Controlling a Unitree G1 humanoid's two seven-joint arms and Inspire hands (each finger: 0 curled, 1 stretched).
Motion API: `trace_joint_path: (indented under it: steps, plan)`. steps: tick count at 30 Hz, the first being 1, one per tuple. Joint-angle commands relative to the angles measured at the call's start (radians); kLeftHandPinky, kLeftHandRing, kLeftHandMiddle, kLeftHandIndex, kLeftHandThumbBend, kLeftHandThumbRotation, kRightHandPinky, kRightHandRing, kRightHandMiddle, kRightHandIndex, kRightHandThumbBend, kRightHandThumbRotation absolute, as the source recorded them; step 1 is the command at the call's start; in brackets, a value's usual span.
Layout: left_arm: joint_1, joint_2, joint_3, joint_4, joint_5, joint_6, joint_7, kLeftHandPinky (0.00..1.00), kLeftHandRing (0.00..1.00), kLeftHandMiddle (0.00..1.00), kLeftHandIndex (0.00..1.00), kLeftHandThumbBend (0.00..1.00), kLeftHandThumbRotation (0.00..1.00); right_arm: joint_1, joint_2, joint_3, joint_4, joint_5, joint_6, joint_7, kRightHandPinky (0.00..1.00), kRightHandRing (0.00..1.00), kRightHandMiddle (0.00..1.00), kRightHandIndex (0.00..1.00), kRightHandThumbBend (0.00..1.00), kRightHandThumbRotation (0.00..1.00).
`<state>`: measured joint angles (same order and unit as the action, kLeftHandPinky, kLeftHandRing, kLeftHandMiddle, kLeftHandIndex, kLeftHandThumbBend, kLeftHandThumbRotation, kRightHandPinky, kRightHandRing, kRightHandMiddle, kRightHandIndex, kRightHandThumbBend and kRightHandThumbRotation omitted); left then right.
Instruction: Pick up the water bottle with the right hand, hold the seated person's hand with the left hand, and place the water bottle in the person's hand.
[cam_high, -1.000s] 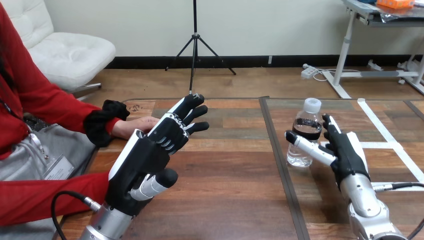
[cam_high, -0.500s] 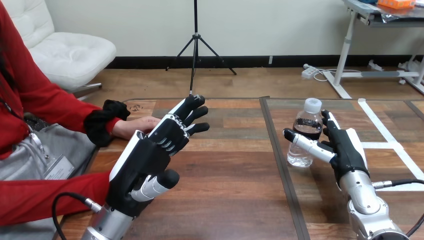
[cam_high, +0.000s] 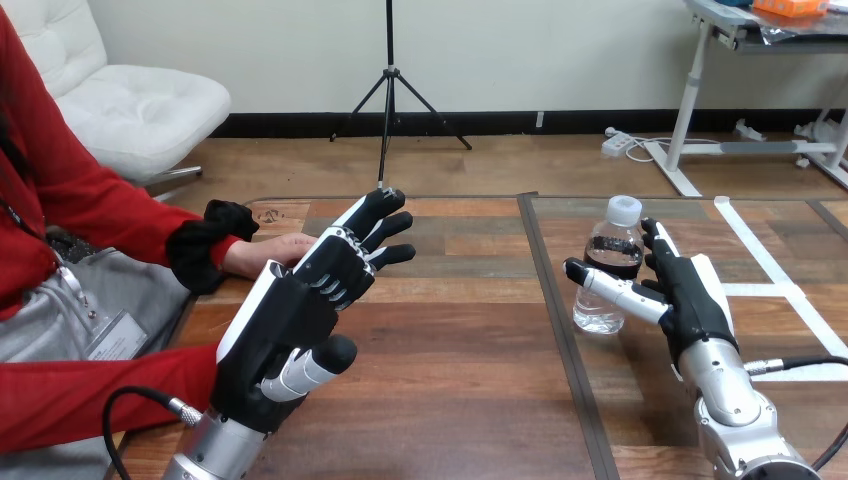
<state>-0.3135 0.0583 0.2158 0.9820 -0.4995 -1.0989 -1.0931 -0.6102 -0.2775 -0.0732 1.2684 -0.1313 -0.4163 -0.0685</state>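
A clear water bottle (cam_high: 611, 262) with a white cap stands upright on the table's right half. My right hand (cam_high: 685, 293) is open just to its right, thumb stretched across the bottle's front and fingers straight beside it; I cannot tell if it touches. My left hand (cam_high: 300, 305) is raised over the table's left part, open with fingers straight and pointing away. Left of its fingers lies the person's hand (cam_high: 272, 250) on the table edge, partly hidden by my hand. The two look apart.
The wooden table (cam_high: 450, 350) has a dark seam running front to back just left of the bottle. White tape lines (cam_high: 770, 270) cross its right end. The person's red sleeve (cam_high: 80, 390) lies along the near left edge.
My right hand has crept a little left and forward toward the bottle. The left hand and the person's hand have hardly moved.
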Motion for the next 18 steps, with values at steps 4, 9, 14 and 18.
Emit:
trace_joint_path:
  steps: [4, 9, 14, 18]
  plan:
    - [-0.022, -0.006, 0.006, -0.040, -0.015, -0.005, -0.007, 0.84, 0.92, 0.95, 0.92, 1.00, 0.74, -0.110, -0.007, 0.001, -0.004, 0.001, 0.008, 0.015, 0.94, 1.00, 1.00, 1.00, 1.00, 0.42]
    - [-0.016, -0.003, 0.007, -0.043, -0.006, -0.015, 0.006, 0.84, 0.92, 0.95, 0.92, 1.00, 0.74, -0.117, -0.006, 0.007, 0.001, -0.009, 0.022, 0.007, 0.92, 1.00, 1.00, 1.00, 1.00, 0.42]
    - [-0.014, -0.001, 0.008, -0.049, -0.012, -0.011, 0.001, 0.84, 0.92, 0.95, 0.92, 1.00, 0.74, -0.118, -0.004, 0.006, 0.003, -0.009, 0.019, 0.018, 0.91, 0.99, 1.00, 1.00, 1.00, 0.42]
    - [-0.012, 0.002, 0.010, -0.053, -0.020, -0.004, -0.006, 0.84, 0.92, 0.95, 0.92, 1.00, 0.74, -0.121, 0.001, 0.005, 0.005, -0.007, 0.015, 0.024, 0.91, 1.00, 1.00, 1.00, 1.00, 0.39]
